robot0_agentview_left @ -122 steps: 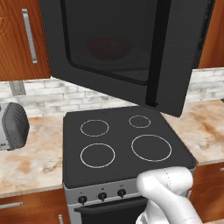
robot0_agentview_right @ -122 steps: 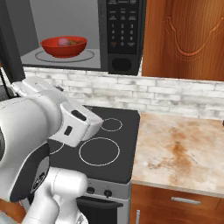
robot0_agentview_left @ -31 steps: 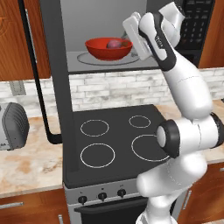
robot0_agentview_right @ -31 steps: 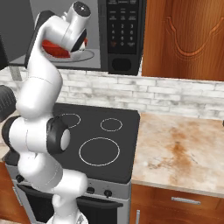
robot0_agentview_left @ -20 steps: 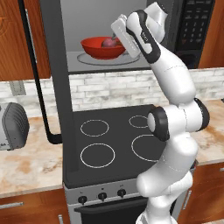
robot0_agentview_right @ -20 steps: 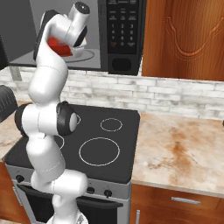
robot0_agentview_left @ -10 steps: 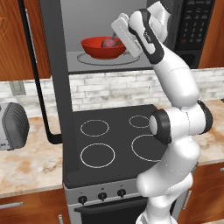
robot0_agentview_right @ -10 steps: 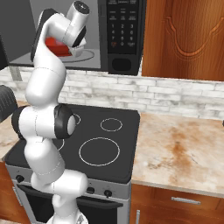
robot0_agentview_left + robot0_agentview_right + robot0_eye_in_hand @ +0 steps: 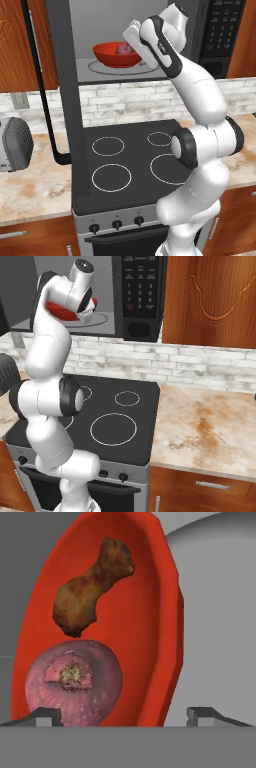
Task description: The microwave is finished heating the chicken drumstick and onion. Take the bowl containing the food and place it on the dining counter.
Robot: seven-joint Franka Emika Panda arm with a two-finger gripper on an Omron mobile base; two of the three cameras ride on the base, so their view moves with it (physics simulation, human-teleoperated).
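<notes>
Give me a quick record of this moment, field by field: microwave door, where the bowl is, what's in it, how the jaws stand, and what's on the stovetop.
microwave door: swung open
bowl location: inside the microwave, on the round turntable
bowl contents: chicken drumstick and onion, side by side
gripper: jaws open, straddling the bowl's near rim with the onion-side wall between them, nothing clamped yet
stovetop: four ring burners, no pots on it
task stage: bowl not yet lifted out
</notes>
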